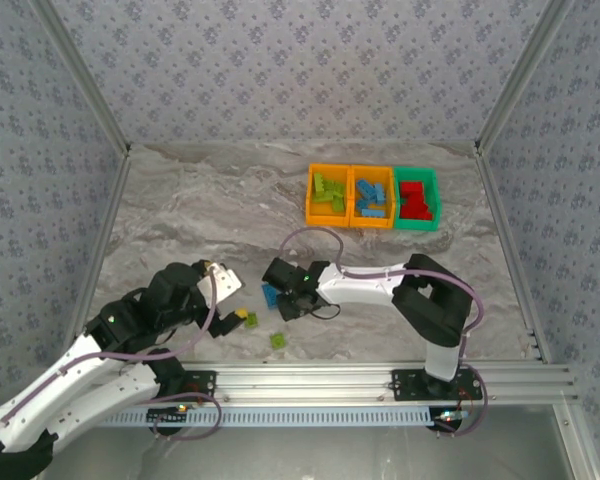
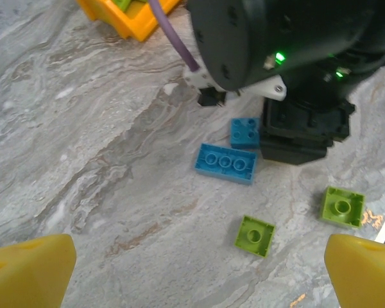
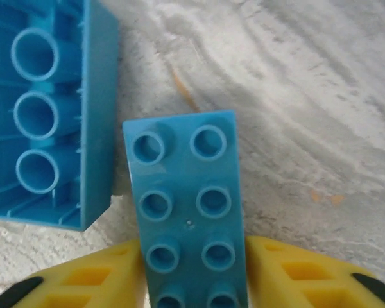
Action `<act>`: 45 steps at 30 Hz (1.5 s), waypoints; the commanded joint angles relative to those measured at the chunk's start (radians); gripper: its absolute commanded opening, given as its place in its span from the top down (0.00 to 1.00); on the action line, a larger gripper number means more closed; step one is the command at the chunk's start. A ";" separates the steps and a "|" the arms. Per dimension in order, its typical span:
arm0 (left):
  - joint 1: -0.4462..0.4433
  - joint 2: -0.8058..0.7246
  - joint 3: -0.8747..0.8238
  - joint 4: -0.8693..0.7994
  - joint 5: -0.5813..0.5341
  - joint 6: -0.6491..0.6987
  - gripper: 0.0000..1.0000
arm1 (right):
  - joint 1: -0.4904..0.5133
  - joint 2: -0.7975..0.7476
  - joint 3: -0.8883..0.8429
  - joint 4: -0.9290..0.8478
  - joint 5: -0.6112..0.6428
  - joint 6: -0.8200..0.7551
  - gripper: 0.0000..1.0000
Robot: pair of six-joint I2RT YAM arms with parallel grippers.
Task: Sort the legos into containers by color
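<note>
Blue brick point(image 3: 187, 212) between right jaws | left jaws wide apart

Right gripper point(image 3: 194, 273): both yellow fingers point(image 3: 96, 276) sit at the bottom edge of the view, one on each long side of a studded blue brick point(image 3: 186, 205), pads closing on its walls. The brick is oblong, two studs wide, studs up, and its near end is cut off by the frame. It lies flat on the grey marbled table point(image 3: 308, 115), tilted slightly from the finger axis.

Second blue brick point(image 3: 48, 109) at upper left lies underside up with three round tubes visible, partly cropped by the frame. Its right wall is just beside the studded brick's upper-left corner; contact unclear.

Small orange flecks point(image 3: 183, 93) mark the table beyond the bricks.
</note>
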 commanded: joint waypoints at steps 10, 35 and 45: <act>0.003 -0.023 -0.019 0.116 0.238 0.052 0.01 | -0.037 -0.241 -0.057 -0.117 0.128 0.043 0.77; 0.004 0.077 -0.005 0.224 -0.175 -0.680 0.01 | -0.813 0.146 0.511 -0.118 -0.024 -0.323 0.62; 0.062 0.048 -0.011 0.152 -0.084 -0.706 0.01 | -0.742 -0.094 0.383 -0.182 0.052 -0.334 0.45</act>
